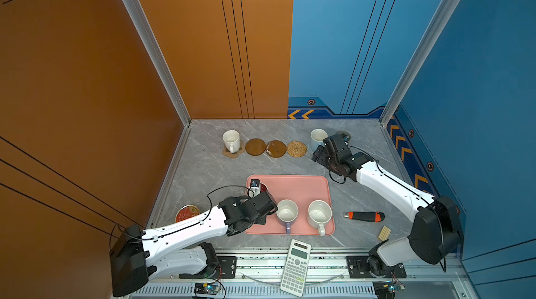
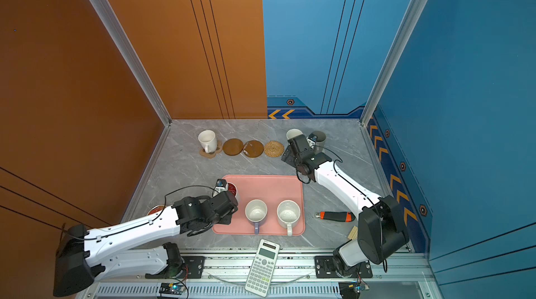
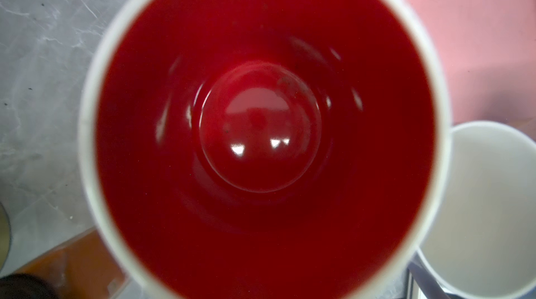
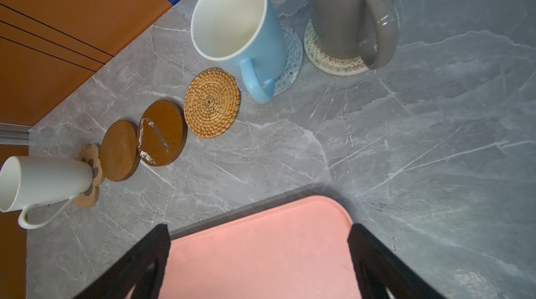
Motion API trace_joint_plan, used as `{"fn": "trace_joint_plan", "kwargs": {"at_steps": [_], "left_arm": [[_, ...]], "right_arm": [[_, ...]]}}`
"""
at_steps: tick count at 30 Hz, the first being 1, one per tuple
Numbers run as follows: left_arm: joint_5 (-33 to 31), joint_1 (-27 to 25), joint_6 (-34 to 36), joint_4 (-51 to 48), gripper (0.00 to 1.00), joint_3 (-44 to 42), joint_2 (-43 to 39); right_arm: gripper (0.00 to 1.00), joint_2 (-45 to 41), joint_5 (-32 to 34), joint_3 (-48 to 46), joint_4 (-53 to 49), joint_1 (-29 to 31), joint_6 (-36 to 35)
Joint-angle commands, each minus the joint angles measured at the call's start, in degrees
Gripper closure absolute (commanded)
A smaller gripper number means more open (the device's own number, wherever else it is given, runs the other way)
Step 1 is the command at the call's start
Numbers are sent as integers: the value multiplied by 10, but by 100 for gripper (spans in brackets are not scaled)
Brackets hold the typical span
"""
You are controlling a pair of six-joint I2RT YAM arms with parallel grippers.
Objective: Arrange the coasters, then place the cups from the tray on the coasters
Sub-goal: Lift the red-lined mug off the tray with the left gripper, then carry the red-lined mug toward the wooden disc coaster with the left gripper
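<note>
My left gripper (image 1: 256, 194) hangs over the far left corner of the pink tray (image 1: 298, 187). The white cup with a red inside (image 3: 261, 126) fills the left wrist view and hides the fingers; they seem shut on it. A lavender cup (image 1: 287, 212) and a speckled cream cup (image 1: 319, 214) stand on the tray. Along the back, a white cup (image 1: 231, 141) sits on the paw coaster (image 1: 233, 154). Two brown discs (image 1: 255, 147) (image 1: 275, 148) and a rattan round (image 1: 296, 148) lie bare. The light blue cup (image 4: 237, 22) and the grey cup (image 4: 348, 7) each stand on a woven coaster. My right gripper (image 4: 259, 228) is open and empty, between them and the tray.
A red tin (image 1: 187, 213) sits left of the tray under my left arm. An orange-and-black tool (image 1: 364, 216) and a small wooden block (image 1: 384, 233) lie right of the tray. A calculator (image 1: 295, 267) rests on the front rail. Walls close in on three sides.
</note>
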Motion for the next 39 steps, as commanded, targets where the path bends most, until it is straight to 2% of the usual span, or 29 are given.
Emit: {"fn": "trace_joint_plan", "kwargs": {"at_steps": [1,9,19,39], "left_arm": [[-10,34,48,36,100,32,3],[29,115,110,89,100,66,40],[80,202,172,141,100,127,127],[115,314,238,190,100,320,343]], "right_arm": [[6,6,-4,0,2,-6,5],[6,6,-7,-1,1,-11,2],[6,6,-14,1,1,-17,-1],[6,-14,-16,-10,1,-28,-5]]}}
